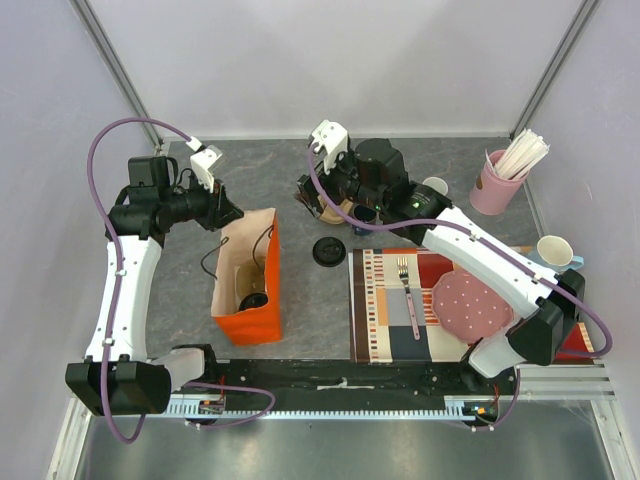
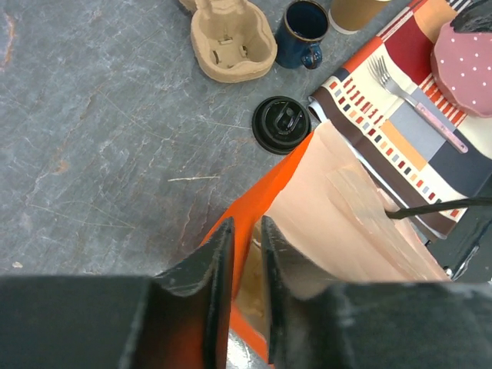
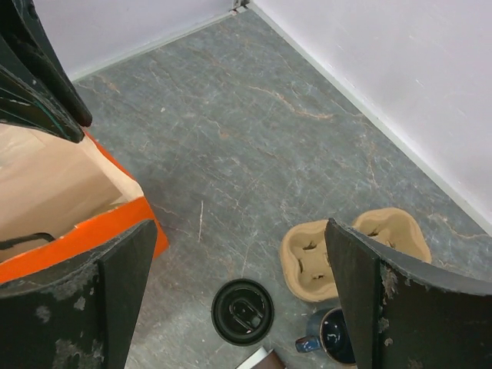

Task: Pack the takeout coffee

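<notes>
The grey stone-look table (image 1: 250,170) carries an orange paper carrier bag (image 1: 248,328) with a kraft lining, standing open. Right of the bag lies a striped rectangular placemat (image 1: 385,320). The left gripper (image 2: 246,231) is pinched almost closed on the bag's far rim. The right gripper (image 3: 238,231) is spread wide and holds nothing. It hangs beyond the bag's far right corner, over a moulded beige pulp cup carrier (image 3: 319,261). A loose round black plastic lid (image 1: 329,251) lies just right of the bag. The takeout coffee (image 1: 254,299), a brown cup with a dark lid, sits at the bottom inside the bag.
</notes>
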You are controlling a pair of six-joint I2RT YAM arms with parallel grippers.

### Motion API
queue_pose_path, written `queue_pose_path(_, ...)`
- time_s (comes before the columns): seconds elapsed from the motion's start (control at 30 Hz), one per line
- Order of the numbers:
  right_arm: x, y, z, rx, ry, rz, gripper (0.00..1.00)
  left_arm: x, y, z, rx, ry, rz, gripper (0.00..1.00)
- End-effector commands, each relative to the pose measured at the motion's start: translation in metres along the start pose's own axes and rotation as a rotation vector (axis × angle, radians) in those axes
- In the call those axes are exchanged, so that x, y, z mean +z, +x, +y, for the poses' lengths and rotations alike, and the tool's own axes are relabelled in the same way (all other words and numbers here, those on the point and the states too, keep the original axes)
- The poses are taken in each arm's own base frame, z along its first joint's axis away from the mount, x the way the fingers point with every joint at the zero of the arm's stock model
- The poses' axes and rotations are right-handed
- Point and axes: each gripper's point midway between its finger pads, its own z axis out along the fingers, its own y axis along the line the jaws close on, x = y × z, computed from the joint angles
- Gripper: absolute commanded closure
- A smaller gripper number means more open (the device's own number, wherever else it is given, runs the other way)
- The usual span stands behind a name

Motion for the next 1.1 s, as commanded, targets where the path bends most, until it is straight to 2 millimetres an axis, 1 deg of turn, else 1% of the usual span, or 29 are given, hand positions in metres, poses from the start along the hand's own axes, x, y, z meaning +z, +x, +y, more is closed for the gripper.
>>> queue_pose_path(0.0, -0.009, -0.018, -0.006, -0.029, 0.021, -0.030, 0.02, -0.001, -0.008, 0.000, 0.053, 0.002, -0.017, 0.67)
queue_pose_path(0.03, -0.009, -0.018, -0.009, -0.029, 0.036, -0.029, 0.02, -0.002, -0.010, 0.001, 0.056, -0.004, -0.018, 0.60)
queue_pose_path(0.07, -0.009, -0.018, -0.012, -0.029, 0.051, -0.026, 0.02, -0.003, -0.011, 0.001, 0.056, -0.006, -0.020, 0.57)
queue_pose_path(0.1, -0.010, -0.014, -0.020, -0.026, 0.098, -0.012, 0.02, -0.003, -0.011, 0.002, 0.058, -0.009, -0.021, 0.55)
queue_pose_path(0.13, -0.010, -0.013, -0.025, -0.024, 0.124, -0.004, 0.02, -0.004, -0.013, 0.001, 0.065, -0.012, -0.026, 0.51)
queue_pose_path(0.23, -0.013, -0.004, -0.039, -0.017, 0.211, 0.029, 0.02, -0.007, -0.015, 0.002, 0.076, -0.027, -0.026, 0.42)
queue_pose_path(0.3, -0.015, -0.001, -0.046, -0.010, 0.251, 0.043, 0.02, -0.009, -0.016, 0.004, 0.084, -0.040, -0.023, 0.39)
queue_pose_path(0.37, -0.017, 0.008, -0.058, 0.001, 0.317, 0.069, 0.02, -0.011, -0.019, 0.006, 0.090, -0.054, -0.025, 0.34)
queue_pose_path(0.47, -0.025, 0.015, -0.080, 0.033, 0.424, 0.088, 0.02, -0.013, -0.023, 0.009, 0.089, -0.080, -0.027, 0.27)
queue_pose_path(0.5, -0.029, 0.015, -0.087, 0.041, 0.454, 0.087, 0.02, -0.014, -0.024, 0.010, 0.087, -0.087, -0.028, 0.24)
queue_pose_path(0.53, -0.036, 0.016, -0.099, 0.063, 0.494, 0.086, 0.02, -0.016, -0.027, 0.010, 0.091, -0.095, -0.033, 0.18)
queue_pose_path(0.57, -0.043, 0.017, -0.110, 0.072, 0.544, 0.088, 0.02, -0.017, -0.028, 0.011, 0.089, -0.107, -0.032, 0.16)
queue_pose_path(0.6, -0.049, 0.017, -0.119, 0.087, 0.576, 0.084, 0.02, -0.018, -0.029, 0.012, 0.090, -0.115, -0.033, 0.11)
queue_pose_path(0.63, -0.063, 0.019, -0.139, 0.106, 0.631, 0.080, 0.02, -0.021, -0.033, 0.013, 0.095, -0.127, -0.040, 0.09)
queue_pose_path(0.7, -0.080, 0.023, -0.163, 0.141, 0.692, 0.071, 0.02, -0.023, -0.035, 0.016, 0.094, -0.144, -0.037, 0.08)
queue_pose_path(0.73, -0.099, 0.032, -0.189, 0.159, 0.761, 0.081, 0.03, -0.025, -0.038, 0.016, 0.095, -0.154, -0.042, 0.01)
queue_pose_path(0.77, -0.108, 0.037, -0.201, 0.159, 0.792, 0.087, 0.04, -0.026, -0.038, 0.019, 0.087, -0.177, -0.038, 0.00)
queue_pose_path(0.8, -0.118, 0.040, -0.210, 0.160, 0.817, 0.092, 0.08, -0.028, -0.040, 0.021, 0.085, -0.190, -0.040, 0.00)
queue_pose_path(0.83, -0.135, 0.054, -0.233, 0.169, 0.876, 0.120, 0.11, -0.030, -0.042, 0.022, 0.086, -0.204, -0.043, 0.00)
queue_pose_path(0.87, -0.145, 0.058, -0.243, 0.170, 0.895, 0.123, 0.14, -0.033, -0.043, 0.026, 0.080, -0.234, -0.041, 0.00)
queue_pose_path(0.9, -0.154, 0.065, -0.251, 0.177, 0.901, 0.128, 0.22, -0.036, -0.046, 0.027, 0.081, -0.249, -0.043, 0.00)
queue_pose_path(0.93, -0.176, 0.074, -0.274, 0.193, 0.959, 0.134, 0.27, -0.037, -0.046, 0.029, 0.078, -0.261, -0.039, 0.00)
queue_pose_path(0.97, -0.186, 0.077, -0.286, 0.191, 0.982, 0.126, 0.30, -0.039, -0.047, 0.030, 0.077, -0.273, -0.038, 0.00)
queue_pose_path(1.0, -0.190, 0.088, -0.292, 0.191, 0.971, 0.143, 0.32, -0.042, -0.051, 0.028, 0.081, -0.276, -0.046, 0.00)
queue_pose_path(1.03, -0.209, 0.099, -0.310, 0.196, 1.023, 0.162, 0.33, -0.043, -0.052, 0.028, 0.081, -0.278, -0.046, 0.00)
queue_pose_path(1.07, -0.216, 0.108, -0.318, 0.193, 1.046, 0.185, 0.34, -0.043, -0.053, 0.027, 0.080, -0.278, -0.045, 0.00)
